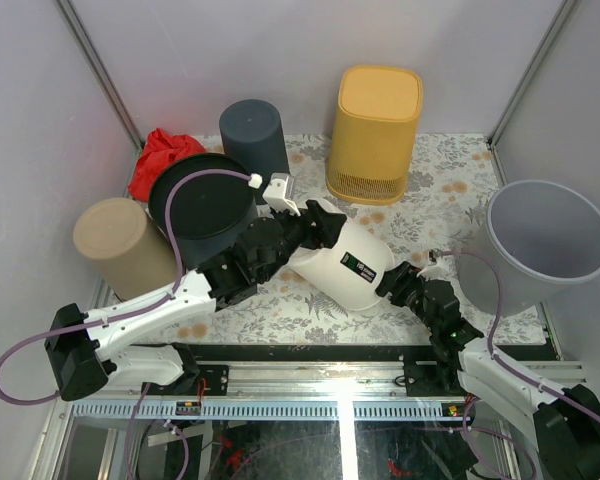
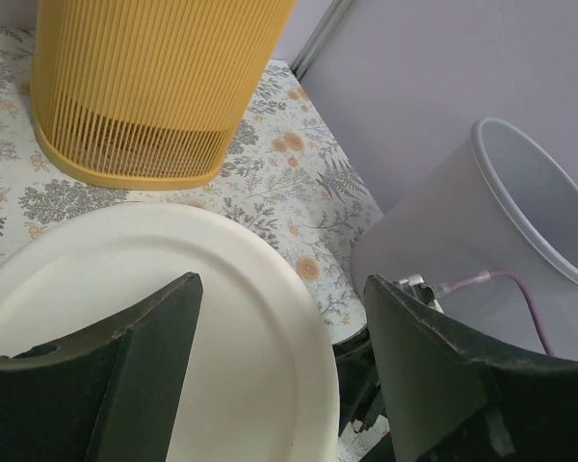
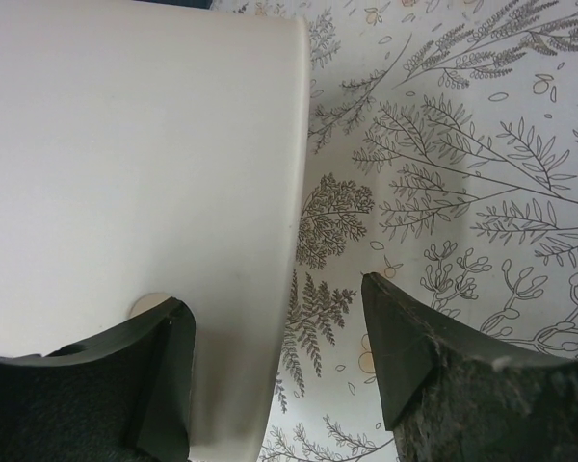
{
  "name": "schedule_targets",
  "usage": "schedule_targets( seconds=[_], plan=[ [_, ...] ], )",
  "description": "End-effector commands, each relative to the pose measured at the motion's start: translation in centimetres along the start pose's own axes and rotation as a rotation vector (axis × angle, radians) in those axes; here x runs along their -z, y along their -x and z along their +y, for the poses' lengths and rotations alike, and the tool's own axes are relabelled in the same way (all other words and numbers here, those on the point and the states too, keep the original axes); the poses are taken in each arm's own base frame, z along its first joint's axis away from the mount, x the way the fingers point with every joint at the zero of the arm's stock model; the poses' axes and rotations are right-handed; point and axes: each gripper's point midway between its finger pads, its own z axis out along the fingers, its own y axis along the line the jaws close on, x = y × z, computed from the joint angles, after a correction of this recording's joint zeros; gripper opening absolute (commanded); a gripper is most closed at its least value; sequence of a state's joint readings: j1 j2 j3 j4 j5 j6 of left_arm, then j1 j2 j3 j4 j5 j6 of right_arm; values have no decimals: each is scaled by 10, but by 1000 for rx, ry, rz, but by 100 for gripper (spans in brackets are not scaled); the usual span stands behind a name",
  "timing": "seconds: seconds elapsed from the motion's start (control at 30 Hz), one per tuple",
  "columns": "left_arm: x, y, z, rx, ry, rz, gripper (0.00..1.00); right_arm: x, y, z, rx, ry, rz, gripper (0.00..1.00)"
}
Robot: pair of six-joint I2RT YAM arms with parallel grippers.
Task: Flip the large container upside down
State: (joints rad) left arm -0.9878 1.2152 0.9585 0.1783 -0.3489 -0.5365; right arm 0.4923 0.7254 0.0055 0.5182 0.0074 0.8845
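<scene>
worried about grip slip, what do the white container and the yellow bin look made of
White container: probably plastic, smooth matte cream wall, no seams or grain showing. Yellow bin: likely moulded plastic, matte, with fine vertical ribs and open slats near its base.

We see a floral-patterned table (image 1: pixel 450 190) carrying, left to right: a tilted tan bin (image 1: pixel 120 245), a red cloth (image 1: pixel 160 155), a black bin (image 1: pixel 202 205), a dark grey bin (image 1: pixel 253 135), a white container (image 1: pixel 345 265) on its side, a yellow ribbed bin (image 1: pixel 375 135) and a translucent grey bin (image 1: pixel 545 245).
</scene>
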Motion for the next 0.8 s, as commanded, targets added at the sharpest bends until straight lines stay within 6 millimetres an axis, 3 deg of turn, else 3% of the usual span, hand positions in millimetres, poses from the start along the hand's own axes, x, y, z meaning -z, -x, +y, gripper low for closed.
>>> schedule_targets(
  seconds=[0.0, 0.13, 0.77],
  plan=[
    [-2, -30, 7, -38, 22, 96, 67, 5, 7, 29, 85, 171, -39, 69],
    [-3, -30, 7, -37, 22, 96, 67, 6, 7, 32, 82, 193, -39, 69],
    [-4, -30, 15, -38, 40, 97, 67, 8, -4, 13, 60, 150, -30, 69]
  ],
)
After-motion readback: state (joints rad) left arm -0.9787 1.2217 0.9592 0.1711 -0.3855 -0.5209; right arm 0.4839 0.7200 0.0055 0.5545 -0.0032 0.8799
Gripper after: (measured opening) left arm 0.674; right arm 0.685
